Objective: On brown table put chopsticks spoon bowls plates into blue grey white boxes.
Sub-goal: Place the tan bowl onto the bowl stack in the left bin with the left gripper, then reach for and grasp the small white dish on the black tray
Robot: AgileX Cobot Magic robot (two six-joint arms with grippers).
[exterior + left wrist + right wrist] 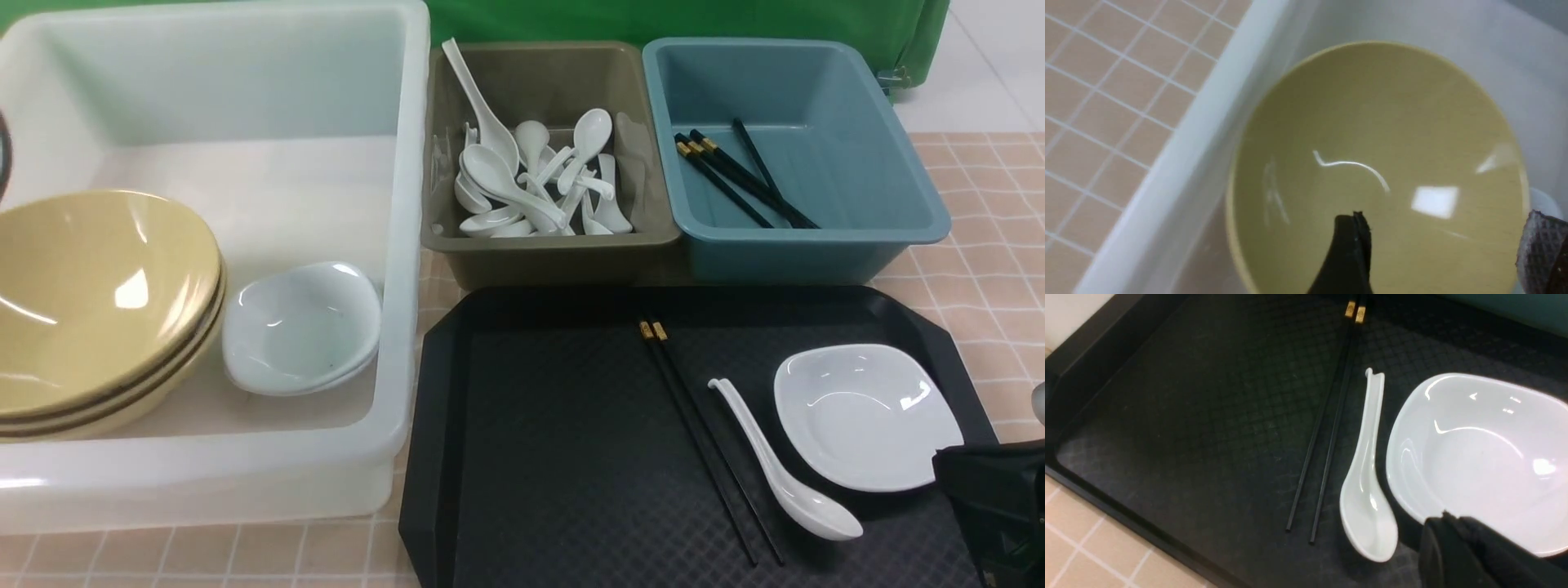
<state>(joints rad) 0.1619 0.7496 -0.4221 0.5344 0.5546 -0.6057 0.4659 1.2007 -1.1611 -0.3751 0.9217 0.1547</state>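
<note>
On the black tray (pixel 539 425) lie a pair of black chopsticks (pixel 706 441), a white spoon (pixel 784 474) and a white plate (pixel 865 416). My right gripper (pixel 951 465) is at the plate's near right edge. In the right wrist view its jaws (pixel 1447 522) look pressed together, over the plate's rim (pixel 1478 457), beside the spoon (pixel 1367 490) and chopsticks (pixel 1327 428). My left gripper (pixel 1445 245) is open and empty above the top yellow bowl (pixel 1372 155). The stacked bowls (pixel 98 302) and white plates (pixel 302 327) sit in the white tub (pixel 408 245).
The grey bin (pixel 547 245) holds several white spoons (pixel 531 180). The blue bin (pixel 816 245) holds black chopsticks (pixel 735 175). Both stand behind the tray. The tiled brown table (pixel 980 278) shows at the right and along the front. A green cloth hangs at the back.
</note>
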